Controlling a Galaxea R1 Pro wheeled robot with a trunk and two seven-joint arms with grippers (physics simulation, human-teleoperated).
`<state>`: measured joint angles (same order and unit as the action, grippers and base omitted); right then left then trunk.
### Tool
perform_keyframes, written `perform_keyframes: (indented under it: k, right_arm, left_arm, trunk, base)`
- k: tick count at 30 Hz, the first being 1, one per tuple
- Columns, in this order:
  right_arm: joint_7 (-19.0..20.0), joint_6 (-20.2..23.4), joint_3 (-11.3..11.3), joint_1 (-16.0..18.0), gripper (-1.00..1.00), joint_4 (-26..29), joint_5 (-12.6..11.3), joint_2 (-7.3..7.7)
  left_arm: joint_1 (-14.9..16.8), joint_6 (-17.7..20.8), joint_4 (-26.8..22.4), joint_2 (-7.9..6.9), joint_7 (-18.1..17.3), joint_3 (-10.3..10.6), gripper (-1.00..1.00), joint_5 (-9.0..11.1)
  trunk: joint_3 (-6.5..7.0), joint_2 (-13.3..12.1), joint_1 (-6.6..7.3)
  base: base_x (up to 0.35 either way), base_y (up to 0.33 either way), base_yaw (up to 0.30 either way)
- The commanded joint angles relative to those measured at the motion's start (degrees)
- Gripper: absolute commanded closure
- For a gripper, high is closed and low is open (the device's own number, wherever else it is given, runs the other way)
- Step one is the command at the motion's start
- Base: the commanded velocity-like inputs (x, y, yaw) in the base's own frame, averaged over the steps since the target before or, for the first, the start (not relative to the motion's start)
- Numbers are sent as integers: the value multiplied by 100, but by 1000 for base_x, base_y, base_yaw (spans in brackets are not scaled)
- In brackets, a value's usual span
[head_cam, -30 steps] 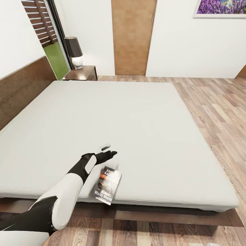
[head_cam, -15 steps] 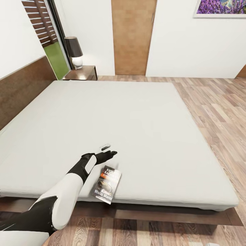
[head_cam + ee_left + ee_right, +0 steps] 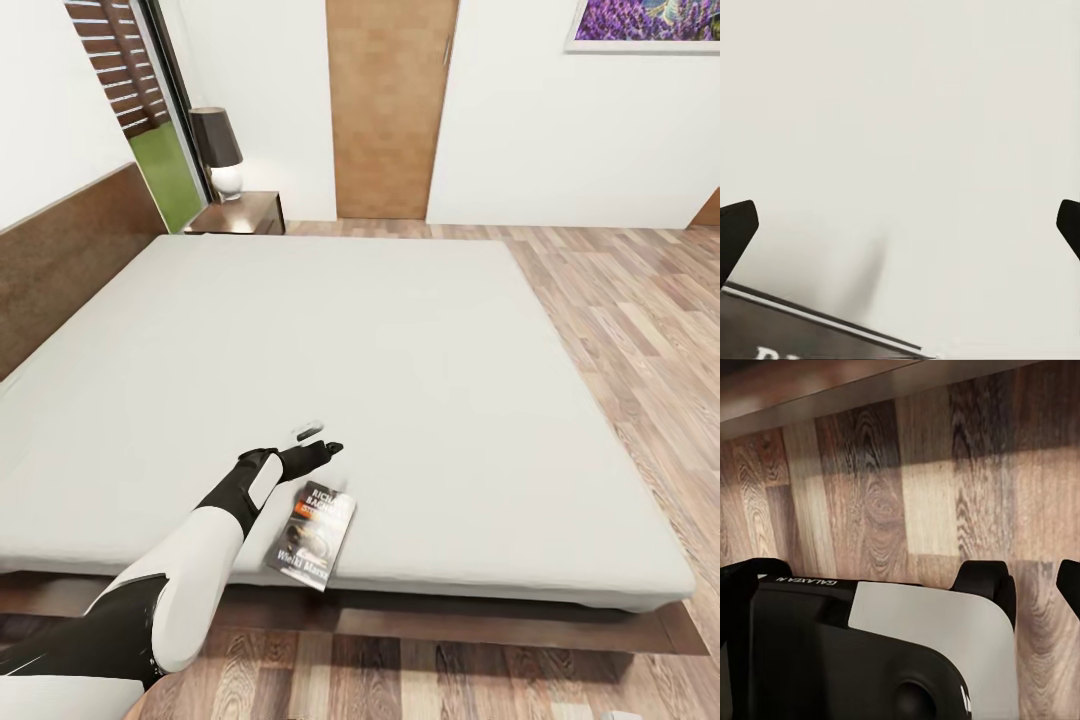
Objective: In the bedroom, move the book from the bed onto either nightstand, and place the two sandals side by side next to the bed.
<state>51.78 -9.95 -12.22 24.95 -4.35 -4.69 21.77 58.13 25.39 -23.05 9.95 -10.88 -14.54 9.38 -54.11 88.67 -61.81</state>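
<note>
The book (image 3: 312, 537), dark-covered with an orange band, lies flat on the bed (image 3: 380, 320) right at its near edge. My left gripper (image 3: 322, 438) hovers over the pale mattress just beyond the book's far end, and it is open with nothing held. In the left wrist view the fingertips (image 3: 739, 229) sit far apart over the mattress, and the book's edge (image 3: 802, 337) shows below them. A nightstand (image 3: 240, 213) stands at the bed's far left corner. The right gripper (image 3: 900, 585) hangs low over the wood floor beside my base, apparently open. The sandals are out of view.
A lamp (image 3: 218, 150) with a dark shade takes up part of the nightstand. The dark headboard (image 3: 60, 260) runs along the bed's left side. A brown door (image 3: 390, 110) is in the far wall. Wood-plank floor (image 3: 640, 300) lies right of the bed.
The head view has shifted slightly: the bed's near edge and the book sit a little higher in the picture. The left arm holds the same pose.
</note>
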Motion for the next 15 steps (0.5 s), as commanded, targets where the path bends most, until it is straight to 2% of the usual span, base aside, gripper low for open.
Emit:
perform_keyframes:
  k: [1, 8, 15]
  right_arm:
    - [25, -24, 18, 10, -100, -29, -49, 2]
    - [23, -24, 21, 10, -100, -27, -49, 2]
    - [25, -24, 20, 10, -100, -30, -49, 2]
  left_arm:
    - [3, 46, -7, 5, -10, -40, -100, 18]
    - [4, 37, -6, 5, -10, -40, -100, 16]
    - [3, 36, -6, 5, -10, -40, -100, 16]
  trunk:
    - [-4, 2, 1]
    - [-4, 2, 1]
    - [-4, 2, 1]
  base:
    - [-107, 0, 0]
    - [-35, 0, 0]
    - [-123, 0, 0]
